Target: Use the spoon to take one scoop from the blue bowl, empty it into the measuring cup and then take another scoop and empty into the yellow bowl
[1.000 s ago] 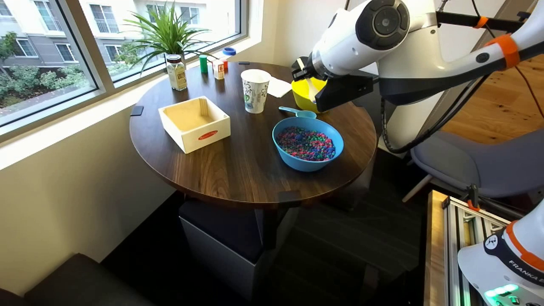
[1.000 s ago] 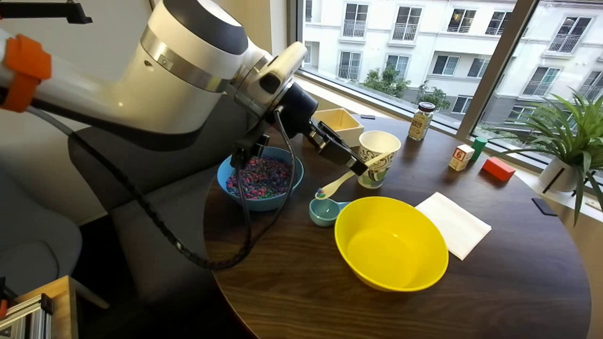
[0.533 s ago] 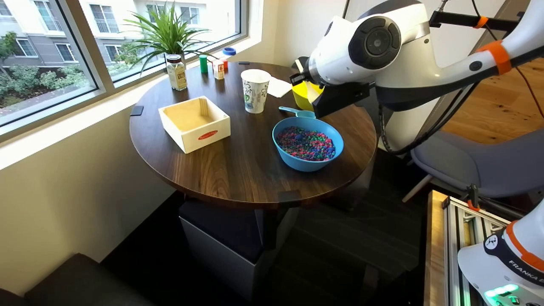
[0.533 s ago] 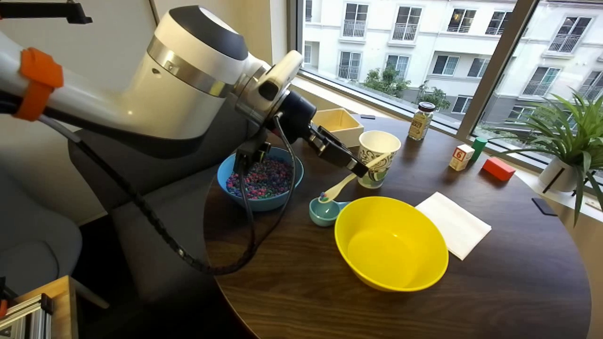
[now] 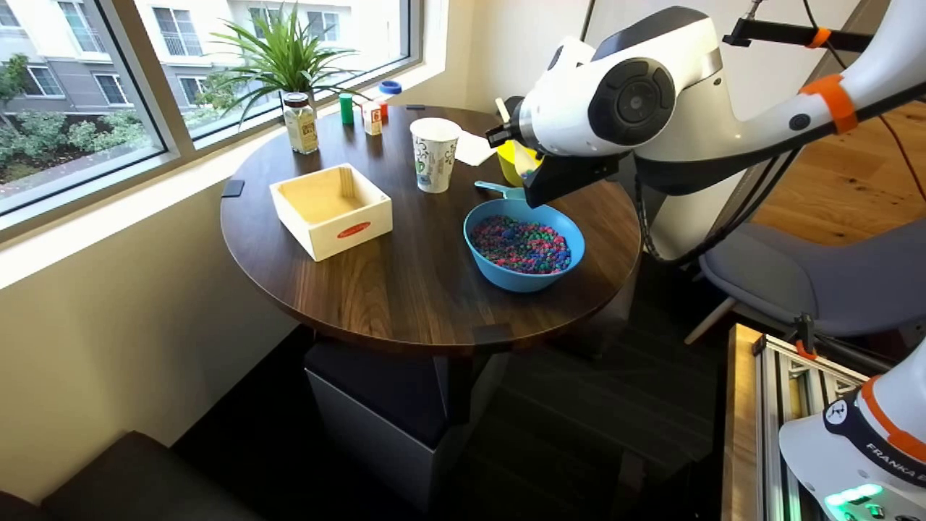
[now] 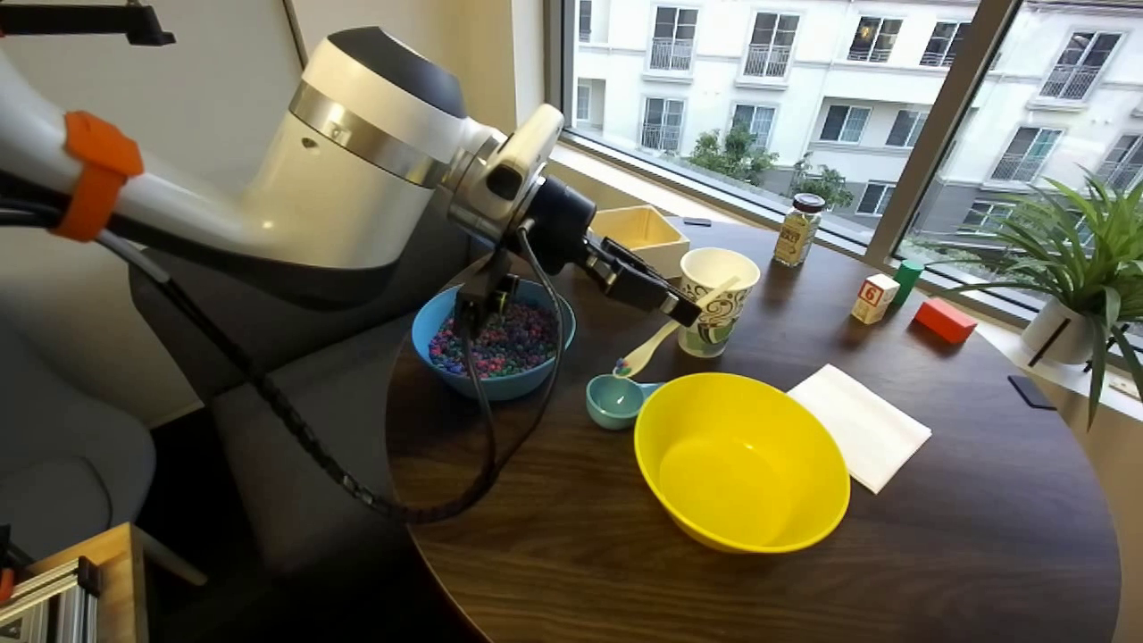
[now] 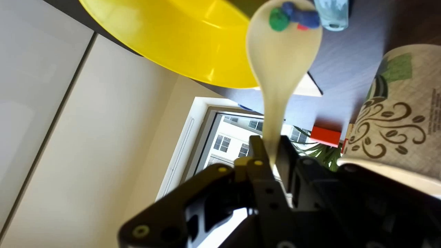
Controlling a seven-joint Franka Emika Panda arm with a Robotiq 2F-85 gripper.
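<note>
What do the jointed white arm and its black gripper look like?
The rounded glossy white arm has dark grey panels, a silver metal ring, orange straps and a textured black cable. White lettering beginning "FRANKA" and green lights mark its base. The angular black gripper has narrow fingers.

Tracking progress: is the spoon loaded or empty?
Loaded: the wrist view shows a few green, blue and red pieces in the spoon.
</note>
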